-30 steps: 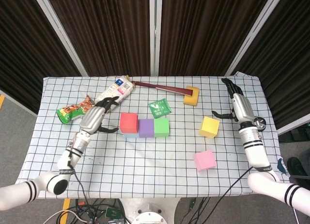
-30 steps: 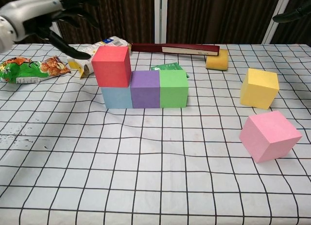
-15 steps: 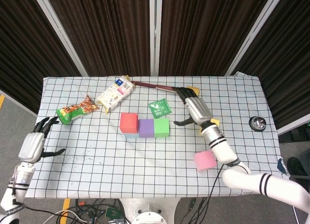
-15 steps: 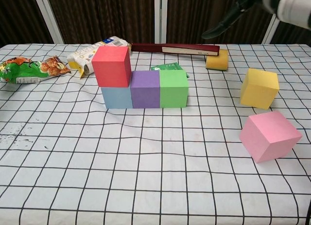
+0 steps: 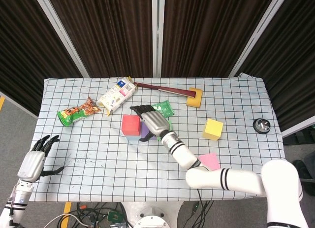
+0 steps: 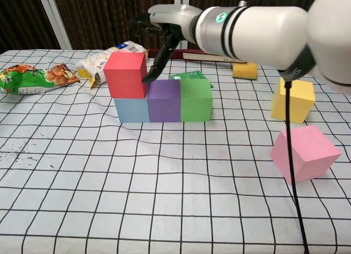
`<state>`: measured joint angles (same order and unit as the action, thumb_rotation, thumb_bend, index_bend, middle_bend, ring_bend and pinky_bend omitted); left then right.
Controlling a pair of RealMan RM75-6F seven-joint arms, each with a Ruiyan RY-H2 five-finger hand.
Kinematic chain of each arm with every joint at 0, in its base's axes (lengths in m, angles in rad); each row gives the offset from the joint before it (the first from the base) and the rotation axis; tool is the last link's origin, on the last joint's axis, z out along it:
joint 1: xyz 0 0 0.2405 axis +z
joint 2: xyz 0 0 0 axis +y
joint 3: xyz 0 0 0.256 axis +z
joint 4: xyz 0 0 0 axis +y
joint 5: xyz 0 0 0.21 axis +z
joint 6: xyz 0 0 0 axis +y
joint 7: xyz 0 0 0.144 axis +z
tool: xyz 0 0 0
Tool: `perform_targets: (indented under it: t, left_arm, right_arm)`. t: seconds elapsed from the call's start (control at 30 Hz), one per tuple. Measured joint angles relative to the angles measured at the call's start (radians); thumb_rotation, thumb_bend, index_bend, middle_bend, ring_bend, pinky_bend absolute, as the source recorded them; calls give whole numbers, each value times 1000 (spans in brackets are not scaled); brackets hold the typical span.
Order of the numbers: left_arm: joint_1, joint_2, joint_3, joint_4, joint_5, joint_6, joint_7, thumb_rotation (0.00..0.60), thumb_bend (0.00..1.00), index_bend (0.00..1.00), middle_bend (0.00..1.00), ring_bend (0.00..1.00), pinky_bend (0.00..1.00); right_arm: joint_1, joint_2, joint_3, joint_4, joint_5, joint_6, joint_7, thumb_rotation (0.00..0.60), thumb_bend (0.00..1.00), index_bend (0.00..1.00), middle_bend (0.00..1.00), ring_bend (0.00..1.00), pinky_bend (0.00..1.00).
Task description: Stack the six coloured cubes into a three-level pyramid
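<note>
A light blue cube (image 6: pixel 131 110), a purple cube (image 6: pixel 164 100) and a green cube (image 6: pixel 196 99) stand in a row. The red cube (image 6: pixel 126 74) sits on top of the blue one. My right hand (image 6: pixel 162 23) hovers over the row with its fingers spread and nothing in it, one fingertip beside the red cube's right edge. In the head view the right hand (image 5: pixel 151 119) covers much of the purple and green cubes next to the red cube (image 5: pixel 130 124). The yellow cube (image 5: pixel 212 129) and pink cube (image 5: pixel 210 160) lie apart on the right. My left hand (image 5: pixel 33 161) hangs open off the table's front left.
A snack bag (image 5: pixel 75 112) and a white carton (image 5: pixel 116 95) lie at the back left. A dark red stick (image 5: pixel 165 90), a yellow sponge (image 5: pixel 195 97) and a green packet (image 5: pixel 162 109) lie behind the cubes. A black round object (image 5: pixel 260 124) sits at the right edge.
My right arm has swung left from near the sponge to over the cube row. My left hand has withdrawn from the red cube to the front left. The cubes have not moved.
</note>
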<state>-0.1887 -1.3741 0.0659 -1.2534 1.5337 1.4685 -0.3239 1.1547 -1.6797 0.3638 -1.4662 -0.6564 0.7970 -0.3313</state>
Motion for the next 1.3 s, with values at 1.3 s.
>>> perform_targets:
  t: [1.3]
  left_arm:
    - [41, -61, -33, 63, 38, 14, 3, 600, 2, 74, 167, 41, 65]
  right_arm:
    - [65, -194, 35, 174, 9, 153, -98, 600, 120, 0, 424, 1, 0]
